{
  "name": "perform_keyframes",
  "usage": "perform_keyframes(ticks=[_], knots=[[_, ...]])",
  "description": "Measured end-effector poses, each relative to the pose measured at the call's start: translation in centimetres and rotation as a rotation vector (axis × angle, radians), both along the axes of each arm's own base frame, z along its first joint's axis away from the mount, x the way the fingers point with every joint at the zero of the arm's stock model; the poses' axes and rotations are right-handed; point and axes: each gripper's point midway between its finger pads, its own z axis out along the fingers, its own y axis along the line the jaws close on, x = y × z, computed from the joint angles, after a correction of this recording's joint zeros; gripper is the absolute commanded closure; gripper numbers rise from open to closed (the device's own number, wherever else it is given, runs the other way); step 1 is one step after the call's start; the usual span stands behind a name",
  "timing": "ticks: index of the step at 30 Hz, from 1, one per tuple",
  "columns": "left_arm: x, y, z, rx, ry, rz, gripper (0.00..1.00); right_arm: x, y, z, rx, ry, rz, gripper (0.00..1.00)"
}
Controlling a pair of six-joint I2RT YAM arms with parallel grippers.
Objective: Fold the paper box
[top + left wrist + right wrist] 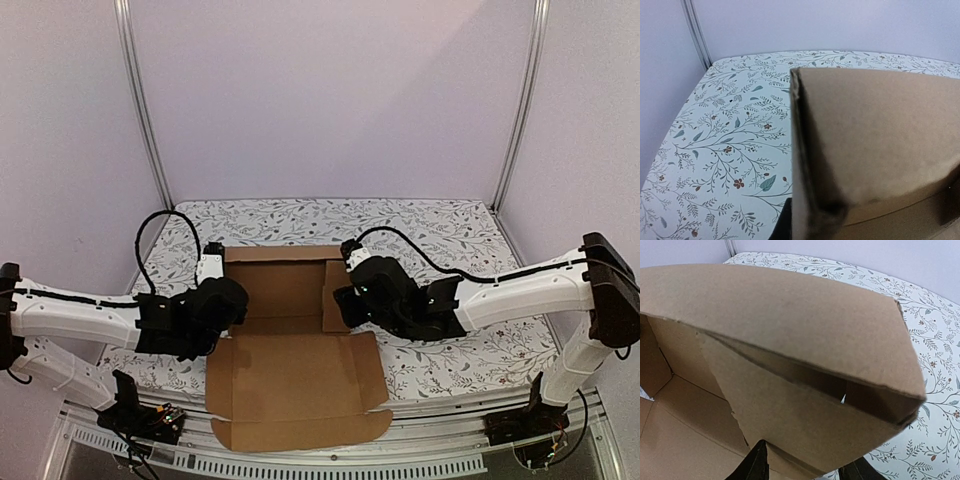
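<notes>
Floral tabletop [450, 235], pale room: a half-folded box [290, 375] lies centred.
At its left wall sits the left pincer [215, 262]; the right pincer [352, 258] straddles the raised right wall. The right one does not pinch; I cannot tell whether the left one does. The box's long axis runs near-to-far, with the lid flap pointing nearward.

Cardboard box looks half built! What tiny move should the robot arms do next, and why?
Probably the right gripper should push the folded-over side flap down into the paper box. The flap is doubled over the right wall, but a gap shows between the layers, so it does not look locked. The lid panel lies flat on the near side, not yet folded.
</notes>
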Motion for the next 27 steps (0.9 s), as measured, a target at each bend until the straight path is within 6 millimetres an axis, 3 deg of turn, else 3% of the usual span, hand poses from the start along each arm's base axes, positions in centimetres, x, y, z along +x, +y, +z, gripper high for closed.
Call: perform_keyframes(ticks=[6,13,18,22,27], knots=[[-0.1,0.1,-0.3,-0.010,0.004,0.007,1.00,0.8,0.2,-0.5,0.025,-0.014,-0.047,0.66],[-0.2,0.4,-0.5,-0.012,0.002,0.016,1.00,2.0,0.1,-0.8,0.066,-0.041,-0.116,1.00],[-0.5,0.3,-0.8,-0.019,0.000,0.017,1.00,2.5,-0.1,-1.0,0.086,-0.060,-0.143,1.00],[-0.7,0.2,-1.0,-0.019,0.001,0.017,1.00,2.7,0.0,-1.4,0.094,-0.067,-0.149,0.82],[-1.0,-0.1,-1.6,-0.020,0.008,0.008,1.00,2.8,0.4,-1.5,0.111,-0.079,-0.145,0.73]])
